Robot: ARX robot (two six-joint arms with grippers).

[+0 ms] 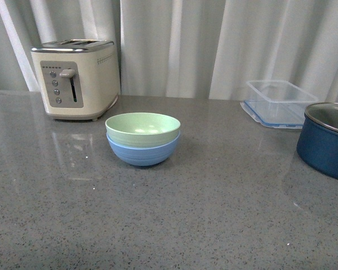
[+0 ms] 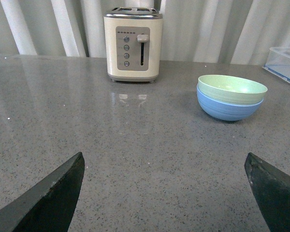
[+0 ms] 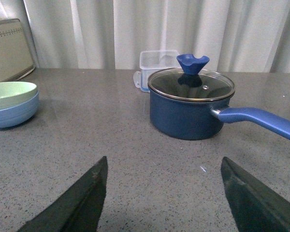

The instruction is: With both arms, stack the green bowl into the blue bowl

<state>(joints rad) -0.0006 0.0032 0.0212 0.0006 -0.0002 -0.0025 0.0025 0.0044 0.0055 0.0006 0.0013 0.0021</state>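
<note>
The green bowl (image 1: 142, 127) sits nested inside the blue bowl (image 1: 142, 152) at the middle of the grey counter. The pair also shows in the left wrist view, green bowl (image 2: 232, 88) in blue bowl (image 2: 227, 108), and at the edge of the right wrist view, green bowl (image 3: 9, 94) in blue bowl (image 3: 12, 114). My left gripper (image 2: 164, 166) is open and empty, well back from the bowls. My right gripper (image 3: 164, 169) is open and empty, back from the pot. Neither arm shows in the front view.
A cream toaster (image 1: 76, 77) stands at the back left. A clear plastic container (image 1: 276, 103) lies at the back right. A dark navy pot (image 3: 191, 108) with a glass lid and a long blue handle (image 3: 261, 121) stands at the right.
</note>
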